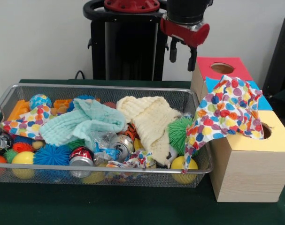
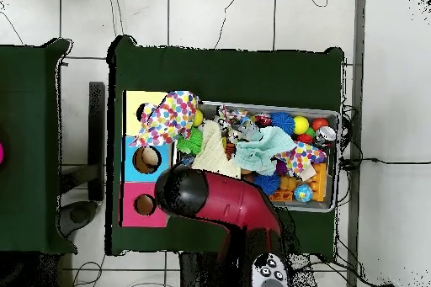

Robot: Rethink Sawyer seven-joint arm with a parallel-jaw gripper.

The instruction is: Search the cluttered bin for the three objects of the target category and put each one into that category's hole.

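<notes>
One polka-dot cloth [image 1: 227, 110] lies draped over the yellow-topped box [image 1: 273, 140], spilling onto the blue top and over the wire bin's right rim [image 1: 205, 154]. It covers most of the yellow box's hole [image 1: 265, 131]. From above the cloth [image 2: 168, 119] spreads across the yellow top [image 2: 135, 98]. A second polka-dot cloth [image 1: 27, 123] lies in the bin's left end. A third polka-dot piece [image 1: 138, 159] shows among cans at the front. My gripper [image 1: 183, 54] hangs open and empty, above the bin's back right corner, well apart from the cloth.
The bin holds a mint-green cloth [image 1: 83, 122], a cream cloth [image 1: 149, 119], crushed cans [image 1: 81, 157], spiky balls [image 1: 50, 154] and a green pom [image 1: 180, 133]. The red-topped box [image 1: 222, 68] and blue-topped box [image 1: 263, 102] stand behind the yellow one. My arm [image 2: 219, 199] reaches over the bin's back edge.
</notes>
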